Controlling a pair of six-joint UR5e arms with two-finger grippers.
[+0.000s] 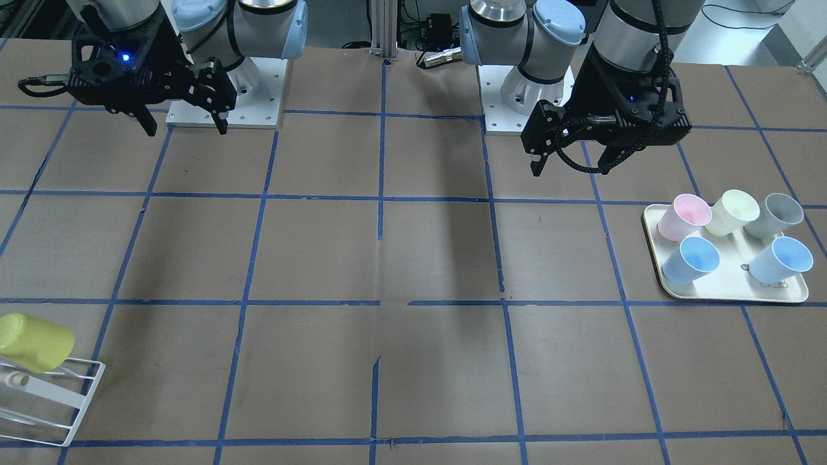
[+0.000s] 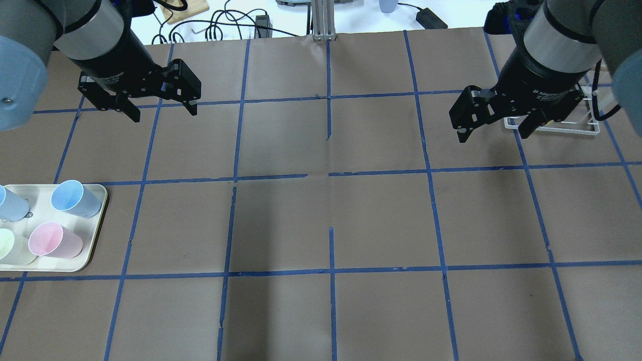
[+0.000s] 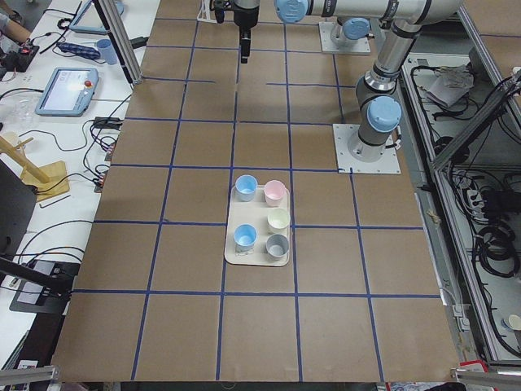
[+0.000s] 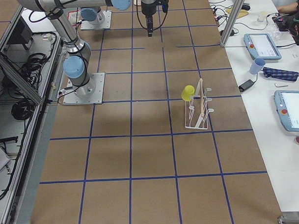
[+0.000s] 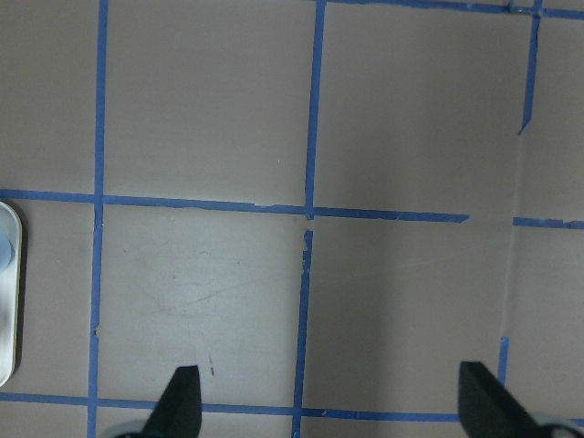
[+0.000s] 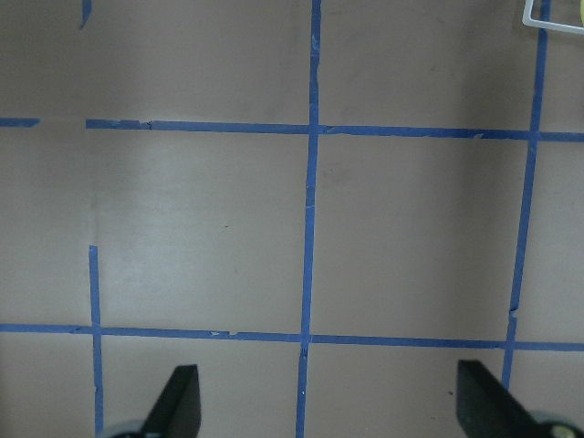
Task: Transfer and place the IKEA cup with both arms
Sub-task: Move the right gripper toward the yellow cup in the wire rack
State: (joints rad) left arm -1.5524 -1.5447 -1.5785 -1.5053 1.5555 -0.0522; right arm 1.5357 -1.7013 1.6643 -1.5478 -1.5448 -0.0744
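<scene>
1. Cup (image 1: pixel 35 341) hangs on rack (image 4: pixel 201 103), on the right arm's side, not yet picked.
2. Right gripper (image 2: pixel 492 134) and left gripper (image 2: pixel 164 113): fingers spread, empty, raised well clear of cup.
3. Judgement: task at start; pick, hand-over and placement all remain.

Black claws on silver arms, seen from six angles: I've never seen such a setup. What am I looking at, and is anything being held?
Two robot arms stand at a table, each ending in a two-finger gripper. The left gripper and right gripper hang open above it, holding nothing. One picture faces the robot, one looks over its shoulders, two look from the table's ends, and two come from wrist cameras looking down between the fingers. At one end a lime-yellow cup hangs on a white wire rack; at the other a tray carries five pastel cups.
</scene>
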